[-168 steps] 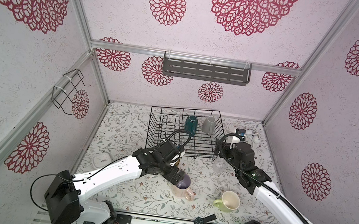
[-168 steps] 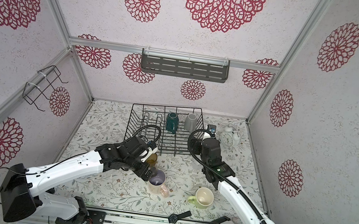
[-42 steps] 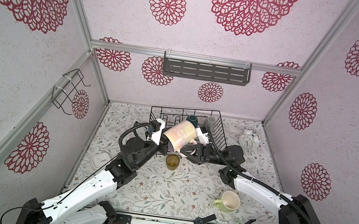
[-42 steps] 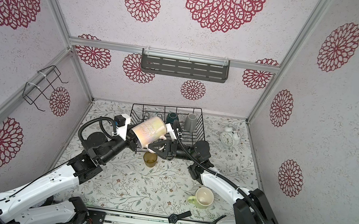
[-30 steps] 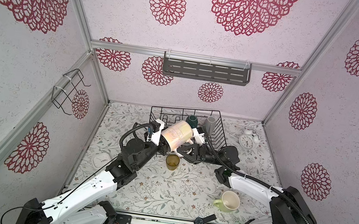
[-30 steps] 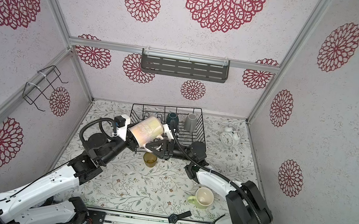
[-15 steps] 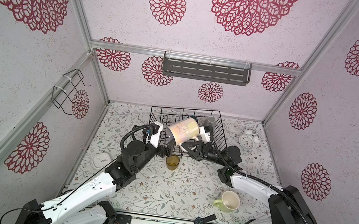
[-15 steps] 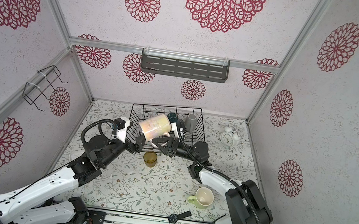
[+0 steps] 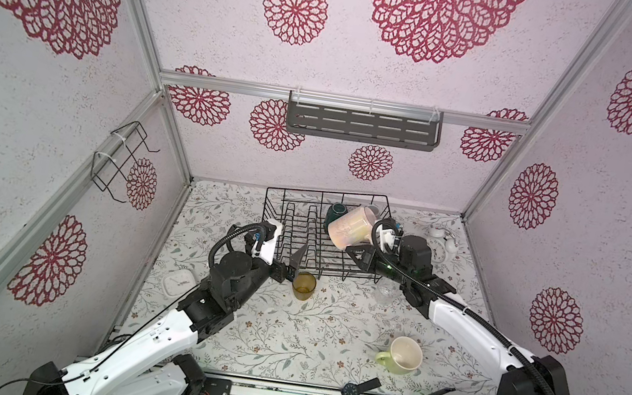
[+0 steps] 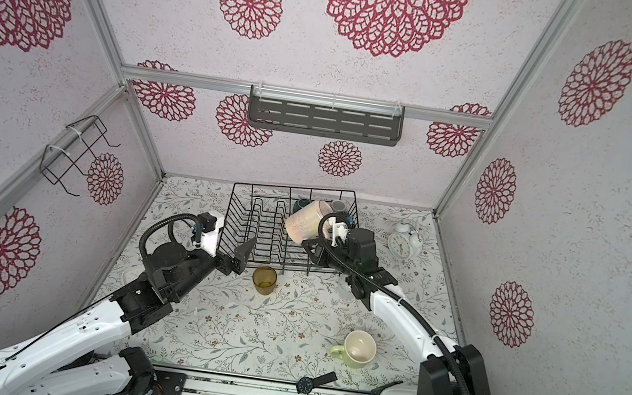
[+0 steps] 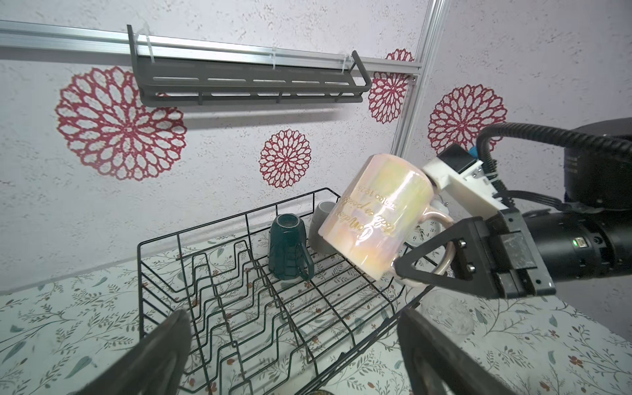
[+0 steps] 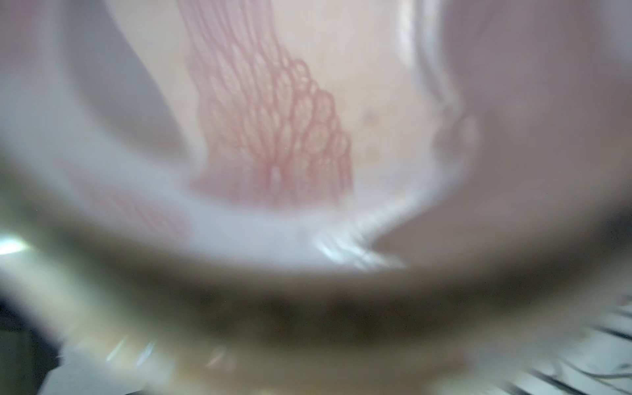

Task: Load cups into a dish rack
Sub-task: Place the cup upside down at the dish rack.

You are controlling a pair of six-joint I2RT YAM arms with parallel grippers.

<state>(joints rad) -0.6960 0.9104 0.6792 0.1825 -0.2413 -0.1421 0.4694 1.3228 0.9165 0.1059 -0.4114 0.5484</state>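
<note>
My right gripper [image 9: 357, 252] is shut on the handle of the tall pink mug [image 9: 350, 227] [image 11: 376, 219], holding it tilted above the right part of the black wire dish rack [image 9: 304, 226] [image 11: 232, 284]. That mug fills the right wrist view as a blur [image 12: 273, 119]. A dark teal mug [image 11: 287, 246] and a grey mug [image 11: 319, 219] stand upside down in the rack's back. My left gripper [image 9: 291, 268] [image 11: 294, 318] is open and empty at the rack's front edge, over the amber tumbler [image 9: 302, 285]. The clear glass [image 9: 384, 294] and light green mug [image 9: 401, 355] sit on the table.
A white alarm clock [image 10: 402, 242] stands right of the rack. A small white square clock [image 9: 176, 282] lies at the left, a wristwatch [image 9: 357, 387] at the front edge. A grey slotted shelf [image 9: 362, 125] hangs on the back wall, a wire bracket [image 9: 122, 163] on the left wall.
My left gripper opened, let go of the pink mug and drew back to the rack's front edge. My right gripper now carries the mug alone, further right and back over the rack.
</note>
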